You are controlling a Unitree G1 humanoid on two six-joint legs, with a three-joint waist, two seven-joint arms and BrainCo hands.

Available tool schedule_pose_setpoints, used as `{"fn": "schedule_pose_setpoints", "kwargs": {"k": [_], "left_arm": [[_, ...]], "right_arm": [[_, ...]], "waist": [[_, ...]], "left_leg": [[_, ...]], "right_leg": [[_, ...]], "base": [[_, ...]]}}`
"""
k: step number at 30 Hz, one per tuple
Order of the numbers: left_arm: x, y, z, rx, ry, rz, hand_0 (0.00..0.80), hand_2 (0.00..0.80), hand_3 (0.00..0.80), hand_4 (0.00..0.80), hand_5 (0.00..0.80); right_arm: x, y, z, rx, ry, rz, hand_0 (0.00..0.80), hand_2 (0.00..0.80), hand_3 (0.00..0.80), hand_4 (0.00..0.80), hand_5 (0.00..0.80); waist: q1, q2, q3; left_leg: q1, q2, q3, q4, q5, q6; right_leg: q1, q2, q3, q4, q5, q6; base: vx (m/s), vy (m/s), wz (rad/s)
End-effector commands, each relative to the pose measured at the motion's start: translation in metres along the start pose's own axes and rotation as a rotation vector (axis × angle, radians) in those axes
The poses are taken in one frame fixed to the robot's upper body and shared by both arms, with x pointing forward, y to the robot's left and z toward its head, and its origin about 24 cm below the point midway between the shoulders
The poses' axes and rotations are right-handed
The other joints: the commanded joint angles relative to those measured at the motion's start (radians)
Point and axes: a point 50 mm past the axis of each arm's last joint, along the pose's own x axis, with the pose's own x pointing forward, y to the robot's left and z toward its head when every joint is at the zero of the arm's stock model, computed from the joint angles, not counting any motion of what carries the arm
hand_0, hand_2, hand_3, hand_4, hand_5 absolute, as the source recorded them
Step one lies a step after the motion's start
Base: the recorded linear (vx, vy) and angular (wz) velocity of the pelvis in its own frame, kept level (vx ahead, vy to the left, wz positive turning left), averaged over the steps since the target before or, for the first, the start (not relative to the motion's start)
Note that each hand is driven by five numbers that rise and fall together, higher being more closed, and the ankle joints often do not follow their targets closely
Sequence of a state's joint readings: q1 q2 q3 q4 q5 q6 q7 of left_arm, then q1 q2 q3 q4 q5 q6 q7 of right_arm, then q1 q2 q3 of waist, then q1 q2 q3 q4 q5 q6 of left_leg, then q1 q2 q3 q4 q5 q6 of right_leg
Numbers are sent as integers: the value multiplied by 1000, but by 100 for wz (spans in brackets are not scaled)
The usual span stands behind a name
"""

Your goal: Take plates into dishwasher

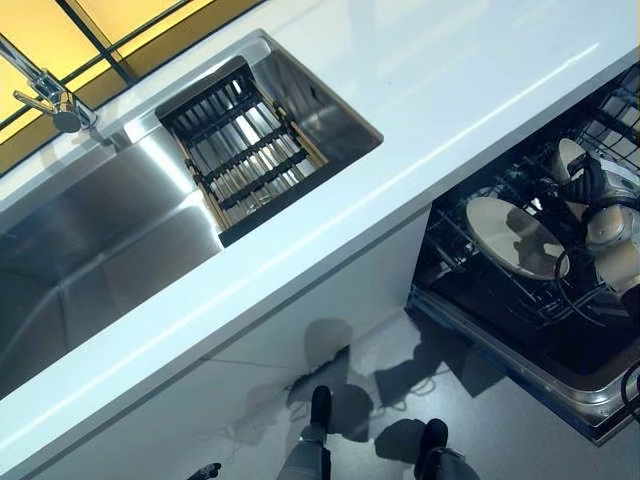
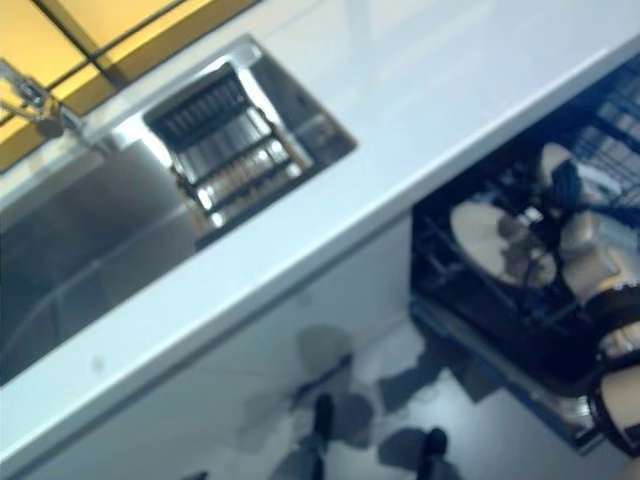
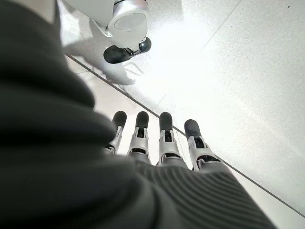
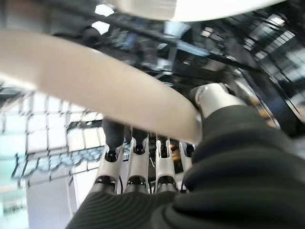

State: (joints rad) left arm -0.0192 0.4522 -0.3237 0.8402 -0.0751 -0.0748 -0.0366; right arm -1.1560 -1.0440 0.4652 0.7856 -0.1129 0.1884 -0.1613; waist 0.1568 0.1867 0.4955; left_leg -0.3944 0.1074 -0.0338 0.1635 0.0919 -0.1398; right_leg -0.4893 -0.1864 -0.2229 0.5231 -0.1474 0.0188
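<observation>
A white worktop (image 1: 420,90) runs across the scene, with a steel sink (image 1: 90,240) set into it and a dark slatted rack (image 1: 240,150) sitting at the sink's right end. A tap (image 1: 45,95) stands behind the sink, partway along its back edge. No plates show on the worktop or in the sink.

Below the worktop's right end, the dishwasher (image 1: 560,380) stands open with its lower basket (image 1: 470,270) pulled out. A cream plate (image 1: 515,238) sits tilted in the basket, among the wire tines. The right hand (image 1: 600,225) is at another pale plate, just beyond it. In the right wrist view the plate (image 4: 95,86) lies across the fingers (image 4: 138,162), which pass under it, while the thumb (image 4: 214,98) presses at its rim from the other side, so the hand looks clamped on the plate.

The left hand (image 3: 162,143) hangs low over the grey floor (image 3: 238,71), fingers straight and holding nothing.

The plate is probably ceramic: stiff, moderately heavy, smooth and slippery, and liable to chip against the tines. The rim is the best place to hold it, thumb on one face and fingers on the other, easing it upright between two tines before letting go.
</observation>
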Motion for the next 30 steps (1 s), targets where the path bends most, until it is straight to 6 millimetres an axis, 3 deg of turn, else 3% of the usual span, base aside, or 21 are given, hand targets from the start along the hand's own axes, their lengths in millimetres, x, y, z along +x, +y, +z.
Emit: {"fn": "schedule_pose_setpoints", "kwargs": {"k": [1,14,30], "left_arm": [[-12,0,-29,2,79,12,0,0,0,0,0],[-14,6,-34,9,94,35,0,0,0,0,0],[-18,22,-39,21,109,70,0,0,0,0,0]], "right_arm": [[4,-39,23,124,-121,-99,800,800,800,800,800],[2,-41,26,221,-184,-18,800,800,800,800,800],[1,-63,20,39,-175,-29,800,800,800,800,800]], "waist": [[8,-6,24],[11,-37,24],[12,-79,24]], "left_leg": [[-13,-33,31,-109,54,58],[-9,-20,36,-110,51,60],[2,-8,30,-115,46,63]], "right_leg": [[57,49,-19,104,-169,-44],[68,48,-36,84,-150,-38],[101,56,-44,39,-126,-24]], "base": [[0,0,0],[0,0,0],[0,0,0]]}}
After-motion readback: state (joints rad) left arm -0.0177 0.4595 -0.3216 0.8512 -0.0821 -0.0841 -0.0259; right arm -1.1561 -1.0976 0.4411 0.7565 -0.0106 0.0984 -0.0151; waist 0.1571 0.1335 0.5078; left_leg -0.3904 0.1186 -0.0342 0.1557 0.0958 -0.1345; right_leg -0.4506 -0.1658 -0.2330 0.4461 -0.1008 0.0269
